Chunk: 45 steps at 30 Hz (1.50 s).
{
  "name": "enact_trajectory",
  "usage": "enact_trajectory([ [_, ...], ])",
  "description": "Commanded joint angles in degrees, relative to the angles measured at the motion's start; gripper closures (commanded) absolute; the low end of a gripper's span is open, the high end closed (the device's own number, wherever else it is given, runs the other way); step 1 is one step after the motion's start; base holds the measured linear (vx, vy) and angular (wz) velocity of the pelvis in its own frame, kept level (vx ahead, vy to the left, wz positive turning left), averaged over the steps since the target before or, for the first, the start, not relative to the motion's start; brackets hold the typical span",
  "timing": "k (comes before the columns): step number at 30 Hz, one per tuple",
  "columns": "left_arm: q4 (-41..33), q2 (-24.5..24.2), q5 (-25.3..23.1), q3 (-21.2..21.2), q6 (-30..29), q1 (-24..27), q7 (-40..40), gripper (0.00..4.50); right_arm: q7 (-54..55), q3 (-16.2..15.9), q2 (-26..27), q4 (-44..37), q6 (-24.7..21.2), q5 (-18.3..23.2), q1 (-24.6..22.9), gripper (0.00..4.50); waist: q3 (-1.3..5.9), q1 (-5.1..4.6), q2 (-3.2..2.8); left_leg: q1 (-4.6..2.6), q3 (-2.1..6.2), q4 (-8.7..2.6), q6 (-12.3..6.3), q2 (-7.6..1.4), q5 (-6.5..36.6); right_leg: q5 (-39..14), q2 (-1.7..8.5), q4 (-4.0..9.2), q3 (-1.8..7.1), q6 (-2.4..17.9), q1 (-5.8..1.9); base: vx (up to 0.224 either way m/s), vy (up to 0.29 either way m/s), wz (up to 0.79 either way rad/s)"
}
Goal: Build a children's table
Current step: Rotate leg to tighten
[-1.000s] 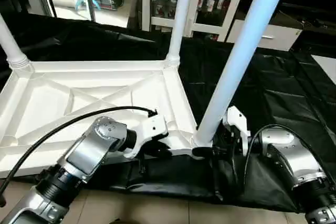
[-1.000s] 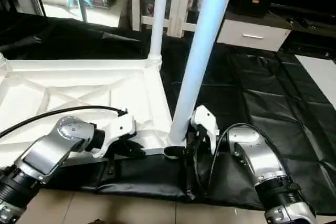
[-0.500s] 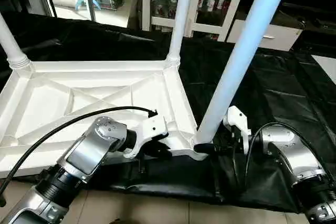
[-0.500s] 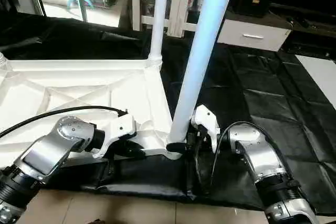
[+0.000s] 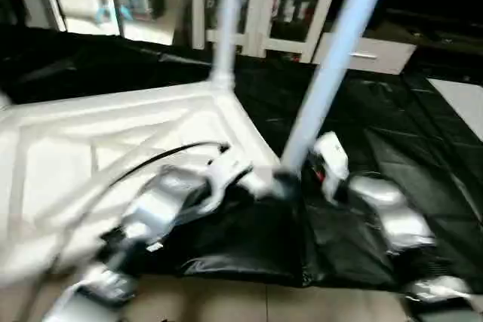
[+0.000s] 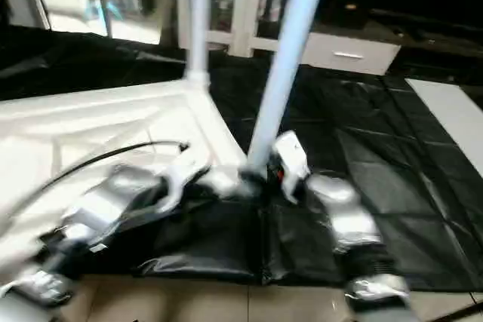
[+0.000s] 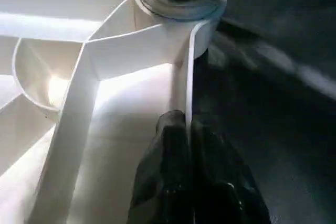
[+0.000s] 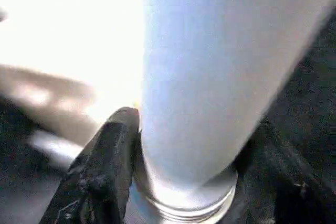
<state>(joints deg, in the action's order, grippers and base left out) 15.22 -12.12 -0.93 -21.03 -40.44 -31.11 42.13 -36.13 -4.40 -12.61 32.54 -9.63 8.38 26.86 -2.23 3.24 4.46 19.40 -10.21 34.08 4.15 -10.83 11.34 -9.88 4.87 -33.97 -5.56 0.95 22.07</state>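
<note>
Table top: the white table top (image 5: pixel 90 156) lies underside up at the left and centre of the head frames, its ribs showing, on black sheeting (image 5: pixel 392 133) spread over the floor.
Near leg: a long white leg (image 5: pixel 332 58) rises from the top's near right corner socket, leaning toward the upper right of the frame.
Far leg: a second leg (image 5: pixel 225 20) stands at the far right corner, upper centre.
Left gripper (image 7: pixel 189 145): jaws pinched narrow on the thin side wall of the table top just short of the corner socket, one finger on each face.
Right gripper (image 8: pixel 184 182): jaws partly spread around the foot of the near leg, just above its ribbed collar, one black finger (image 8: pixel 102 171) against the tube.
Background: white cabinets (image 5: pixel 264 5) along the upper edge.
</note>
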Motion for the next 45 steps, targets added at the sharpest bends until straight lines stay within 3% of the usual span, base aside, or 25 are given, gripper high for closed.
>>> enact_trajectory([
  [1,4.2,3.8,1.6,4.2,0.4,-2.6,-6.5,4.50,8.4,0.7,3.3,4.9,-4.8,-1.0,-0.5,2.16,2.25,-0.16,-0.35,-0.33,1.71,-4.81,1.13,-2.41,21.7,-32.7,4.47,6.27,2.58,3.9,-0.95,0.000,0.000,0.00],
  [2,6.6,5.8,1.3,5.6,1.2,-3.9,-9.7,4.50,13.4,1.7,5.8,6.4,-5.0,-1.5,0.4,2.20,2.08,-0.27,-0.37,-0.48,1.57,-4.77,1.02,-2.27,21.8,-33.1,4.30,6.48,2.58,3.8,-0.58,0.000,0.000,0.00],
  [3,8.7,7.3,0.8,6.3,2.3,-5.0,-12.3,4.50,17.9,2.9,8.2,7.8,-5.1,-1.4,1.3,2.26,2.19,-0.46,-0.63,-0.61,1.77,-4.76,1.55,-2.13,22.5,-33.9,4.28,6.46,2.29,3.6,-0.54,0.000,0.000,0.00],
  [4,10.2,8.3,0.1,6.7,3.3,-5.8,-14.6,4.50,21.8,4.0,10.1,8.8,-4.8,-1.4,1.9,2.30,2.37,-0.64,-0.48,-0.51,1.86,-4.72,1.80,-2.10,22.6,-34.0,4.38,6.53,2.21,3.0,-0.60,0.000,0.000,0.00],
  [7,12.1,10.0,-1.0,6.7,4.7,-7.3,-17.4,4.50,28.0,3.6,12.8,9.5,-3.3,-3.6,2.7,2.37,2.41,-0.25,-0.43,-0.36,1.80,-5.01,1.50,-2.34,21.8,-30.8,4.45,6.22,2.50,2.8,-0.52,0.000,0.000,0.00],
  [12,13.0,10.2,-1.5,6.9,5.1,-8.1,-18.1,4.50,28.5,2.6,13.2,8.3,0.0,-5.3,3.0,2.44,2.73,0.17,-0.38,0.07,1.61,-5.20,1.05,-2.51,18.9,-24.9,4.46,5.43,2.88,3.9,-0.81,0.000,0.000,0.00],
  [15,13.6,9.2,-1.6,6.5,6.3,-7.8,-17.1,4.50,26.0,3.2,12.5,7.7,3.0,-4.7,3.2,2.44,2.75,0.32,-0.42,0.40,1.26,-5.13,0.45,-2.53,16.4,-20.0,4.39,4.93,3.08,5.3,-1.02,0.000,0.000,0.00],
  [16,13.5,8.6,-1.6,6.1,7.0,-7.6,-16.2,4.50,22.0,3.7,11.9,5.7,3.2,-2.6,2.7,2.44,2.69,0.42,-0.29,0.44,1.11,-5.08,0.06,-2.44,16.0,-19.8,4.38,4.86,3.15,5.7,-1.06,0.000,0.000,0.00],
  [17,13.3,8.2,-1.6,5.8,7.5,-7.4,-15.7,4.50,18.9,3.9,11.7,4.2,2.8,-1.0,2.2,1.89,2.69,0.56,-0.35,0.41,1.05,-5.04,-0.47,-2.43,15.9,-20.3,4.45,4.92,3.18,5.7,-1.19,0.000,0.000,0.00],
  [18,13.2,7.9,-1.6,5.6,7.6,-7.2,-15.3,4.50,17.5,4.0,11.3,3.2,3.1,-0.3,1.8,1.89,2.72,0.65,-0.30,0.47,1.01,-5.00,-0.88,-2.44,15.6,-20.2,4.49,4.96,3.20,5.7,-1.29,0.000,0.000,0.00],
  [19,12.7,7.0,-1.5,5.0,8.4,-6.8,-13.6,4.50,14.1,4.4,10.2,0.6,2.6,1.4,0.8,1.75,2.75,0.88,-0.32,0.62,0.96,-4.98,-1.44,-2.50,14.5,-19.1,4.43,4.86,3.26,5.7,-1.42,0.000,0.000,0.00],
  [21,11.9,6.0,-1.5,4.3,8.9,-6.2,-11.8,4.50,11.2,4.7,8.7,-1.7,2.1,2.7,-0.1,1.76,2.80,0.53,-0.08,1.78,1.37,-5.32,-2.38,-2.56,12.1,-18.5,4.40,4.55,3.06,5.2,-2.36,0.000,0.000,0.00],
  [22,11.6,5.4,-1.7,3.6,9.5,-5.9,-10.8,4.50,10.1,4.6,8.0,-2.3,1.9,3.0,-0.4,1.50,2.92,0.48,-0.15,1.81,1.30,-5.15,-2.42,-2.53,11.4,-18.5,4.60,4.59,3.11,5.2,-2.36,0.000,0.000,0.00],
  [24,10.5,4.0,-1.8,2.2,10.0,-5.0,-8.2,4.50,7.8,4.5,6.3,-3.1,1.9,3.3,-0.9,1.39,3.15,0.59,-0.37,1.30,1.20,-4.85,-2.59,-2.70,9.5,-16.7,4.60,4.44,3.19,6.4,-1.99,0.000,0.000,0.00],
  [25,9.9,3.3,-1.8,1.5,10.1,-4.5,-6.7,4.50,6.6,4.4,5.3,-3.4,2.1,3.4,-1.1,1.37,3.15,0.69,-0.43,0.97,0.93,-4.64,-2.75,-2.81,7.9,-13.6,4.45,4.03,3.29,8.2,-1.69,0.000,0.000,0.00],
  [28,4.1,-1.9,-0.3,-2.4,10.7,-0.9,3.3,4.50,-0.9,5.2,-0.6,-4.0,1.7,4.2,-1.3,1.04,3.13,1.08,-0.79,0.76,0.73,-4.50,-3.82,-3.03,5.2,-7.7,4.29,3.04,3.27,11.3,-1.92,0.000,0.000,0.00],
  [30,3.0,-2.8,0.0,-3.1,10.7,-0.3,4.8,4.50,-2.2,5.4,-1.4,-4.3,1.5,4.5,-1.4,0.98,3.09,1.18,-0.71,0.68,0.48,-4.39,-4.05,-2.88,5.4,-6.7,4.08,2.89,3.31,12.1,-1.91,0.000,0.000,0.00],
  [31,0.3,-5.2,0.9,-4.3,10.2,1.0,8.2,4.50,-6.6,5.1,-4.3,-4.7,1.1,4.8,-1.3,0.95,3.10,1.14,-0.69,0.71,0.48,-4.41,-4.14,-2.90,5.4,-6.6,4.13,2.83,3.35,12.3,-1.95,0.000,0.000,0.00],
  [34,-1.7,-6.9,1.4,-5.0,10.1,2.1,10.7,4.50,-11.8,3.7,-7.1,-5.6,0.0,5.3,-1.8,0.57,3.02,1.33,-0.57,0.65,0.40,-4.29,-4.40,-3.05,5.2,-6.0,4.17,2.69,3.40,13.1,-2.03,0.000,0.000,0.00],
  [37,-5.4,-9.6,2.6,-5.7,10.3,3.8,15.4,4.50,-22.3,0.1,-12.4,-7.9,-1.7,5.9,-3.4,0.25,2.89,1.52,-0.48,0.46,0.31,-4.32,-4.36,-3.09,6.8,-8.4,4.25,2.99,3.43,12.8,-2.03,0.000,0.000,0.00],
  [41,-7.7,-11.1,3.5,-6.3,10.3,4.5,18.1,4.50,-26.9,-1.7,-14.4,-8.5,-1.6,5.1,-3.9,0.06,2.54,1.87,-0.36,0.42,0.29,-4.60,-3.07,-3.08,10.0,-14.7,4.36,3.66,3.53,11.2,-1.68,0.000,0.000,0.00],
  [45,-8.9,-11.5,3.9,-6.7,9.8,4.8,19.0,4.50,-29.6,-3.8,-14.9,-8.3,-0.5,4.1,-3.8,0.06,2.66,1.80,-0.18,0.41,0.37,-4.61,-2.29,-3.08,10.5,-15.4,4.34,3.70,3.46,10.6,-1.68,0.000,0.000,0.00],
])
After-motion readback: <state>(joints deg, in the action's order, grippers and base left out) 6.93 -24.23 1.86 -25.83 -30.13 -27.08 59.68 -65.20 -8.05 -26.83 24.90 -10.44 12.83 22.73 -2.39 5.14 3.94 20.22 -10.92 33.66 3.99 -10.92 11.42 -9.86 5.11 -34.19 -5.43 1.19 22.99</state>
